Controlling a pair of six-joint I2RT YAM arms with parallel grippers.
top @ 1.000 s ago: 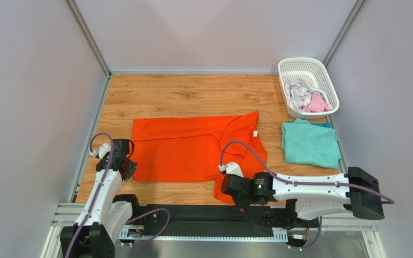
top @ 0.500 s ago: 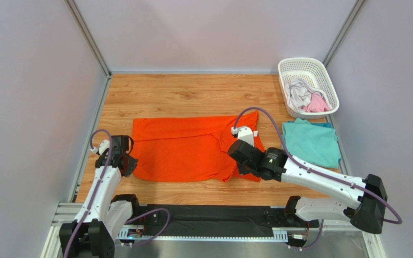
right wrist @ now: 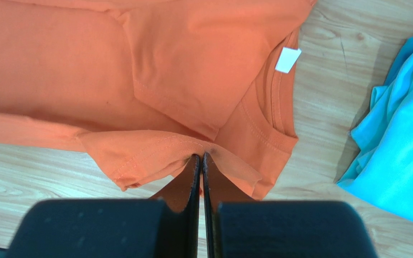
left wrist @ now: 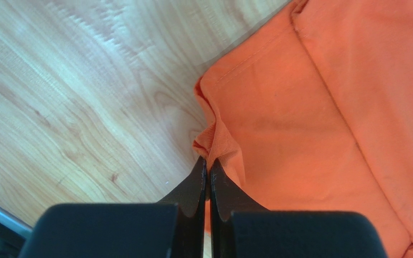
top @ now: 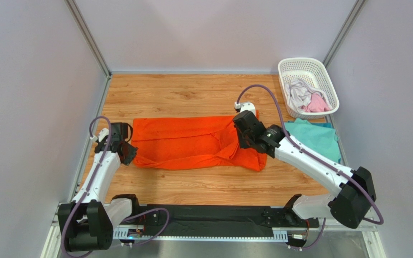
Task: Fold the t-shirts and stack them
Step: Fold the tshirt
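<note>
A white basket [top: 306, 71] sits at the far right corner of the table [top: 192, 91]. Two crumpled things lie in it: a grey-white t-shirt [top: 298, 92] and a pink t-shirt [top: 317, 104]. The pink one is at the near end of the basket, touching the grey-white one. Just in front of the basket, a teal t-shirt [top: 322, 141] lies folded on the table. The orange t-shirt [top: 187, 142] lies in the middle of the table. It is stretched long from left to right.

Only the view from above shows the basket and what is in it. That view also shows both claws at the orange t-shirt.

The left wrist view shows the left claw [left wrist: 207, 164] shut tight. It pinches a little bunch of cloth at the left corner of the orange t-shirt, with bare wood beside it.

The right wrist view shows the right claw [right wrist: 201, 158] shut tight too. It pinches an edge of the orange t-shirt near the collar [right wrist: 278, 107], and that edge is folded over the rest of the cloth. A small white tag [right wrist: 288, 59] shows inside the collar. The teal t-shirt is off to the right, with a strip of wood between it and the orange one.
</note>
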